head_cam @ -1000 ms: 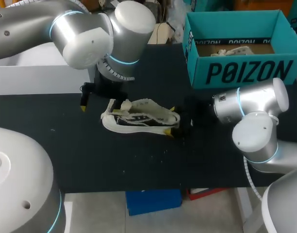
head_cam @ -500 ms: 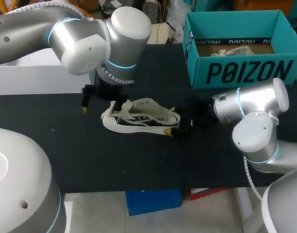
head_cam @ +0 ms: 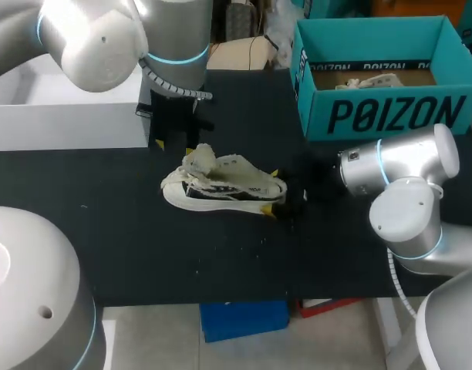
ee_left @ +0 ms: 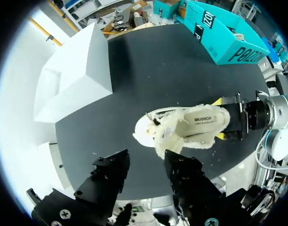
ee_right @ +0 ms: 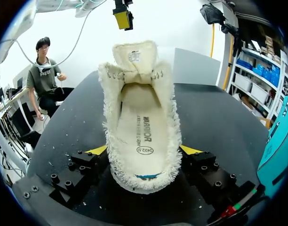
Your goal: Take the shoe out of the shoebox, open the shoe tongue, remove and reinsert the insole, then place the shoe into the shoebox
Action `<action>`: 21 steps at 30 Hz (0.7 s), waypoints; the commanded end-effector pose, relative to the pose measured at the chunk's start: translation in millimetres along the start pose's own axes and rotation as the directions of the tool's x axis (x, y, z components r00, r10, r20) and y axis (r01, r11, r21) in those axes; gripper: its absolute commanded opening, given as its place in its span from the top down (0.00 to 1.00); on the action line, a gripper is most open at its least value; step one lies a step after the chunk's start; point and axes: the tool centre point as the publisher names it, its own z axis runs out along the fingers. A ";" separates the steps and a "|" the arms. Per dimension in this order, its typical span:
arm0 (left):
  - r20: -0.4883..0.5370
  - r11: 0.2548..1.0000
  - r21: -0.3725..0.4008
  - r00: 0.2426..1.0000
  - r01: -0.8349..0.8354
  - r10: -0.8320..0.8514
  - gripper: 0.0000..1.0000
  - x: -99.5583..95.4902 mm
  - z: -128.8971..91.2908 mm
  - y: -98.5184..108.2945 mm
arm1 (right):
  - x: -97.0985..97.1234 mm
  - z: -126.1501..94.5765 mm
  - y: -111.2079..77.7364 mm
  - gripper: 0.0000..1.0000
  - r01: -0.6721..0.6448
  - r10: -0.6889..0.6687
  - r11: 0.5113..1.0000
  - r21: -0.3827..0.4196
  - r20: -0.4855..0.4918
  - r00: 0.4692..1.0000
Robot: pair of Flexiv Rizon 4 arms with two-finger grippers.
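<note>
Shoe (head_cam: pixel 224 189): out of the shoebox, lying mid-bench, heel toward the right arm, toe toward the left arm.
Tongue (ee_right: pixel 134 56): pulled up and standing at the far end of the opening.
Insole (ee_right: pixel 143 127): inside the shoe, flat along the bottom, printed side up.
Right end effector (head_cam: pixel 271 193): pinching the shoe's heel, one yellow tip on each side.
Left end effector (head_cam: pixel 175 146): spread, holding nothing, hanging above the bench just behind the toe end of the shoe.
Shoebox (head_cam: pixel 390 116): teal, open-topped, on the far right of the bench, well apart from the shoe.
Shoebox contents: the other pale shoe (head_cam: pixel 371 79) on a brown cardboard floor.
White box (head_cam: pixel 66 116): on the far left of the bench, beside the left arm; inside not visible.
Bench (head_cam: pixel 143 247): black top, a few pale specks near the shoe.
</note>
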 end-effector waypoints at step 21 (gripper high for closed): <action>-0.614 0.249 0.238 0.053 -0.939 0.788 1.00 25.5 1.2 -15.7 | -0.4 0.5 -2.4 0.91 -0.001 0.001 1.000 0.000 0.001 1.000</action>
